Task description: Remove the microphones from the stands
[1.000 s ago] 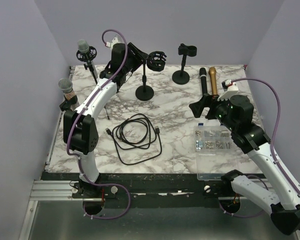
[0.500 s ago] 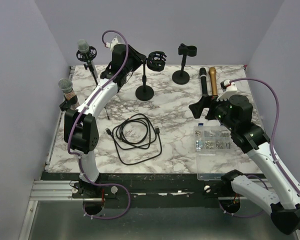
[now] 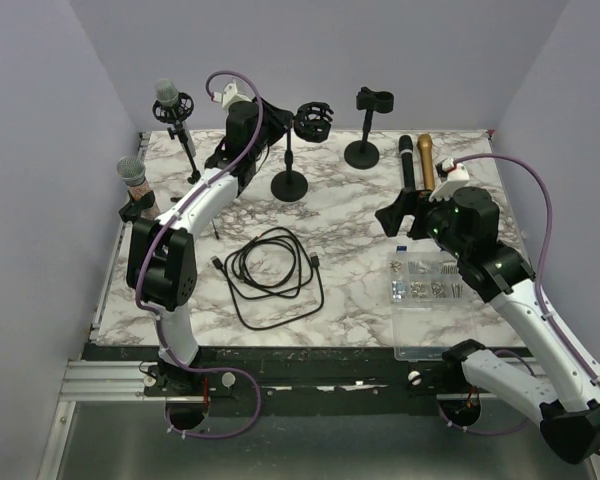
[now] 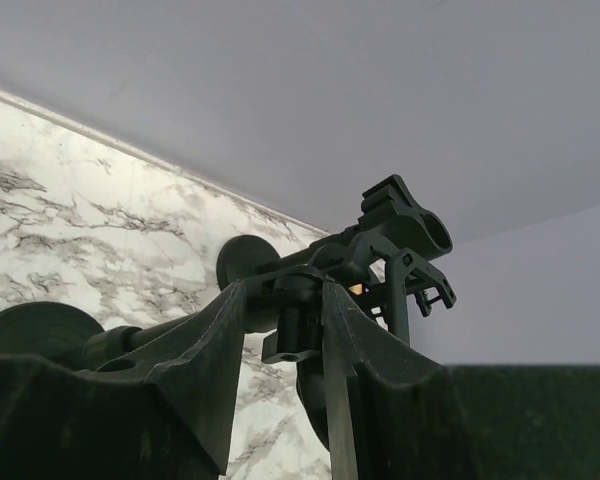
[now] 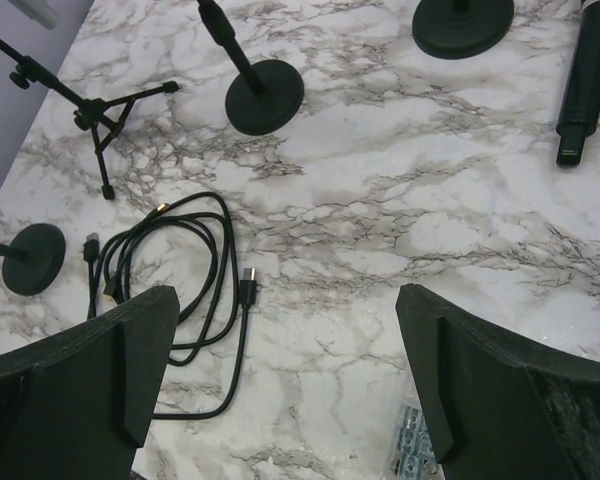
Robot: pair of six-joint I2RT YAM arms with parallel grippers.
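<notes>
Two grey-headed microphones sit in stands at the far left: one (image 3: 167, 95) in a shock mount on a tripod, one (image 3: 131, 172) on a round-base stand. My left gripper (image 3: 280, 112) is at the back by an empty shock-mount stand (image 3: 311, 120). In the left wrist view its jaws (image 4: 280, 290) stand narrowly open either side of that stand's black joint (image 4: 298, 325). The right finger touches the joint and a small gap shows on the left. My right gripper (image 3: 398, 215) hangs wide open and empty over the marble (image 5: 285, 300).
A black microphone (image 3: 407, 160) and a gold one (image 3: 425, 160) lie at the back right. An empty clip stand (image 3: 372, 100) stands to the left of them. A coiled black cable (image 3: 270, 265) lies mid-table. A clear box of screws (image 3: 430, 300) sits at the front right.
My left gripper has stayed by the empty shock-mount stand. My right gripper has hardly moved.
</notes>
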